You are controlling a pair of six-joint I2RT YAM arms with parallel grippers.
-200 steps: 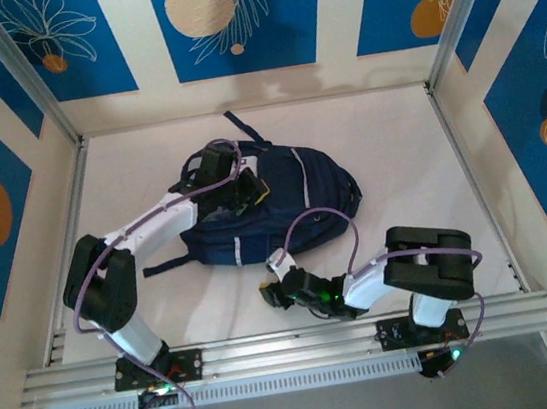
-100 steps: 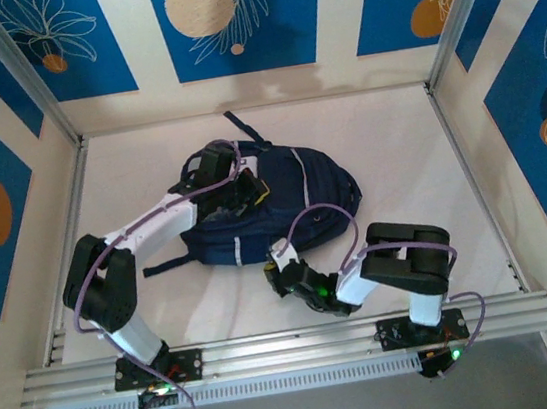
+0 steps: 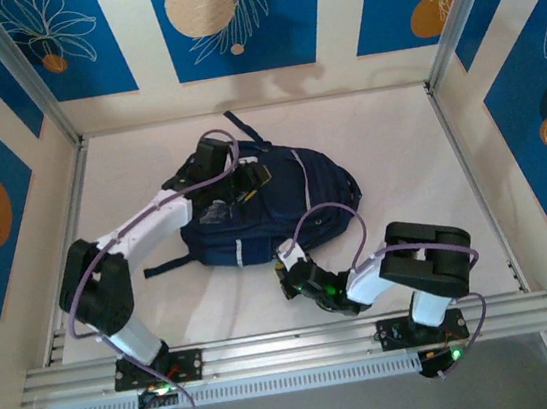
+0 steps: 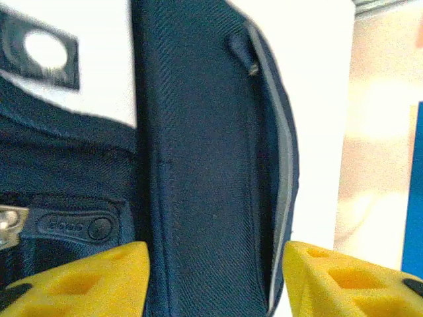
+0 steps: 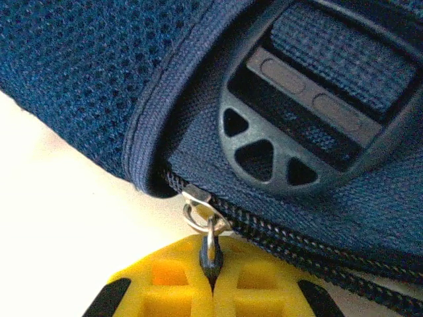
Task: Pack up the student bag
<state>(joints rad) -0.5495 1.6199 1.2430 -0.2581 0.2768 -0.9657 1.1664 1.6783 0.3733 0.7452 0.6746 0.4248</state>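
Note:
The navy student bag lies flat mid-table, its grey stripes facing up. My left gripper hovers over the bag's upper left part. In the left wrist view its yellow fingers stand open on either side of a raised fold of the bag's fabric. My right gripper is at the bag's near edge. Seen from the right wrist, it is shut on the dark zipper pull, which hangs from a silver slider on the bag's zip, just below a dark plastic buckle.
Loose dark straps trail from the bag at its near left and far side. White table stretches right of the bag. Blue-patterned walls and metal posts enclose the table; an aluminium rail runs along the near edge.
My right gripper moved in to the bag's near edge and shut on the zipper pull. My left gripper opened over the bag and shifted slightly toward the far side.

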